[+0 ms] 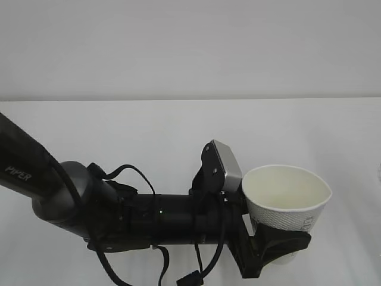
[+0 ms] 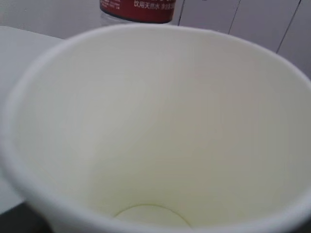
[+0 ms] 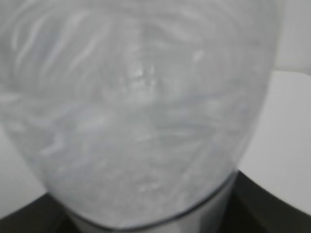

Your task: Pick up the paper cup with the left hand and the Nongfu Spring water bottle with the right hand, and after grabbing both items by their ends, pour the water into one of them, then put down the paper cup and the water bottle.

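The white paper cup (image 1: 289, 199) hangs upright above the table at the lower right, mouth open to the top. My left gripper (image 1: 284, 243) is shut on its lower part, black fingers (image 1: 292, 238) wrapped round the base. In the left wrist view the cup's pale inside (image 2: 160, 121) fills the frame, and I see no liquid at its bottom. The red label of the Nongfu Spring water bottle (image 2: 138, 6) shows just beyond the rim. The bottle's clear ribbed body (image 3: 136, 107) fills the right wrist view, blurred, with my right gripper (image 3: 150, 221) shut round it and dark fingers (image 3: 272, 208) at the lower corners.
The black left arm (image 1: 89, 202) marked PIPER lies across the lower left of the exterior view with looping cables and a grey box (image 1: 226, 164) at the wrist. The white table (image 1: 178, 125) runs back to a plain pale wall.
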### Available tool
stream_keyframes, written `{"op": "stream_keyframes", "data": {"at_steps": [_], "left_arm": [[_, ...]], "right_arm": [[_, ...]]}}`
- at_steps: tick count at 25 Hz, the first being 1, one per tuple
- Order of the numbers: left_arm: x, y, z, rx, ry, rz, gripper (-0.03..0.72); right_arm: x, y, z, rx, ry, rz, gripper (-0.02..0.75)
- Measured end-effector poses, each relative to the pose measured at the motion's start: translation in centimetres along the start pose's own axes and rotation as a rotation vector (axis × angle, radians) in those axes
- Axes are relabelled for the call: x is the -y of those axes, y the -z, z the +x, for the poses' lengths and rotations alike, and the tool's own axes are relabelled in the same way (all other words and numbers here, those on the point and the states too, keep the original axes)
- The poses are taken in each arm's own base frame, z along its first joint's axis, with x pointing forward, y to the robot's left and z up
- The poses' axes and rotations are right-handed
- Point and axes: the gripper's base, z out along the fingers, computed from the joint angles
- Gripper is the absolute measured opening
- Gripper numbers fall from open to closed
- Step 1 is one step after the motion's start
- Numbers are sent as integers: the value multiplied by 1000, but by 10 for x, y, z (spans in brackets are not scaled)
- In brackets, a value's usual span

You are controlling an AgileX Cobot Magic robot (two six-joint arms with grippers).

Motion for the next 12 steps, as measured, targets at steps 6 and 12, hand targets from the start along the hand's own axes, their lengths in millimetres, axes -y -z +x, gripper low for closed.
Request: {"op": "stream_keyframes", "data": {"at_steps": [6, 12], "left_arm": [[0, 0, 0, 0, 2, 0, 550], [0, 0, 0, 0, 1, 0, 550]], "right_arm": [[0, 0, 3, -35, 36, -6, 449], [-2, 0, 3, -37, 98, -22, 449]]}}
